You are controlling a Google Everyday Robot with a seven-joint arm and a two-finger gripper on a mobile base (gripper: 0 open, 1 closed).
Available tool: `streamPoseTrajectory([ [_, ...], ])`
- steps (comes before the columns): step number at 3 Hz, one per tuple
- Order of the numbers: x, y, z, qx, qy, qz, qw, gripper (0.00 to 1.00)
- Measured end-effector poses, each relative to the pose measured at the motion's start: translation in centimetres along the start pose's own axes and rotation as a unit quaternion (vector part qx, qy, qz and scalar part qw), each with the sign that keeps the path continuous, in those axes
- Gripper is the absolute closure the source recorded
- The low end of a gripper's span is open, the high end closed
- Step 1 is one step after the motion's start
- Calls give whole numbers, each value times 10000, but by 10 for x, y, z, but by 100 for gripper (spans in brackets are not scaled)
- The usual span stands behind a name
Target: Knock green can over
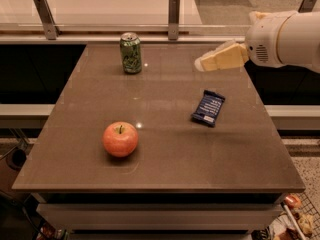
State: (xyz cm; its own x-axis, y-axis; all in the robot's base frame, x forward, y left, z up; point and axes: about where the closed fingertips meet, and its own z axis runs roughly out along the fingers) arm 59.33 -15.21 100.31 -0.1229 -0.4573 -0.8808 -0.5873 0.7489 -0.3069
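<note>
The green can [130, 53] stands upright near the far left of the brown table [165, 154]. It has pale swirly markings and a silver top. My gripper [202, 64] reaches in from the right on a white arm [282, 39]. It hangs above the table's far right part, well to the right of the can and apart from it.
A red apple [120, 139] sits at the front left of the table. A dark blue snack packet [208, 108] lies right of centre, below the gripper. A rail with metal posts [173, 10] runs behind the table's far edge.
</note>
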Motion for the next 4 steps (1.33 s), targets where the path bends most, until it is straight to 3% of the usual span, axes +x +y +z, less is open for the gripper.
streamPoseTrajectory([
  [2, 0, 5, 56, -8, -48, -29, 10000, 0],
  [4, 3, 2, 98, -60, -387, 194, 9990, 0],
])
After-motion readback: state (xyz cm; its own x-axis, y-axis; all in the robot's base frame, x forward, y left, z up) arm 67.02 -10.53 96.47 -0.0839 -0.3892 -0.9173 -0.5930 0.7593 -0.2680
